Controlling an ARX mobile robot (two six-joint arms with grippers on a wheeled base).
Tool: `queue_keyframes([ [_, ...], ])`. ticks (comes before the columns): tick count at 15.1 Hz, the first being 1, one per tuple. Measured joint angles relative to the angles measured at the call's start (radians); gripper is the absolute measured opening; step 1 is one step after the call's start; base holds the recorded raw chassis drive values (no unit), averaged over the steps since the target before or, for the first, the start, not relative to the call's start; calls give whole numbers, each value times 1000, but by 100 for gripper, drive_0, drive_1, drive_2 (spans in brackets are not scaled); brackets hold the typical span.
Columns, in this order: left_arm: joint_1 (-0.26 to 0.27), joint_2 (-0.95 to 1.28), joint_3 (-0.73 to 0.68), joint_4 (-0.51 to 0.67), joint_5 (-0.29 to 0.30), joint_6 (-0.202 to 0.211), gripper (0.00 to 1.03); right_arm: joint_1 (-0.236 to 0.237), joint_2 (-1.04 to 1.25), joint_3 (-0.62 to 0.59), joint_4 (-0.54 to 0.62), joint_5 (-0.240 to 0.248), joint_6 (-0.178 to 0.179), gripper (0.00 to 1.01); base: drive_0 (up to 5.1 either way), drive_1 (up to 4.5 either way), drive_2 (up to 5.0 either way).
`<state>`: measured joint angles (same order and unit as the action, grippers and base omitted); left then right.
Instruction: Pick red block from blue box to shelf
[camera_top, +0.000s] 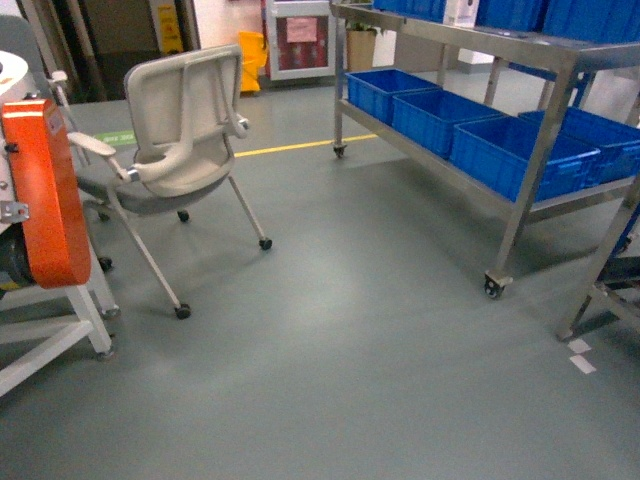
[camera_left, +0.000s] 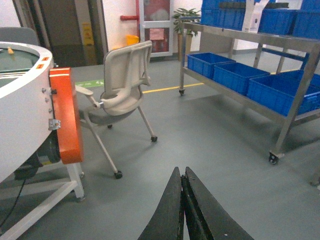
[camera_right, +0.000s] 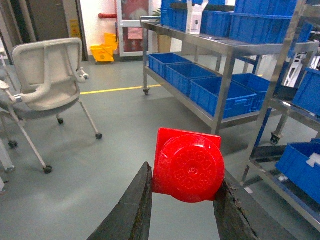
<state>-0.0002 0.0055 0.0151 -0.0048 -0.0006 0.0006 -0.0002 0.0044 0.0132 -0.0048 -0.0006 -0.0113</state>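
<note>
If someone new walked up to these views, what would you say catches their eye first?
Most striking is the red block, clamped in the right gripper and filling the foreground of the right wrist view. Behind it, on the right of the room, stands the steel shelf with its row of dark blue crates. On the left sit a pale office chair and an orange panel at the edge of a white machine.

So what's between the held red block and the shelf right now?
Only bare grey floor, in the right wrist view: the right gripper holds the red block, and nothing stands before the shelf. The head view also shows open floor there.
</note>
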Motion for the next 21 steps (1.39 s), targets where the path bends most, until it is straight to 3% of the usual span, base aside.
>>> queue_keyframes([
  [19,0,0,0,0,0,0,2,0,0,0,0,0,0,28,-3,426,-432],
  [21,0,0,0,0,0,0,2,0,0,0,0,0,0,28,-145,-145,-145],
])
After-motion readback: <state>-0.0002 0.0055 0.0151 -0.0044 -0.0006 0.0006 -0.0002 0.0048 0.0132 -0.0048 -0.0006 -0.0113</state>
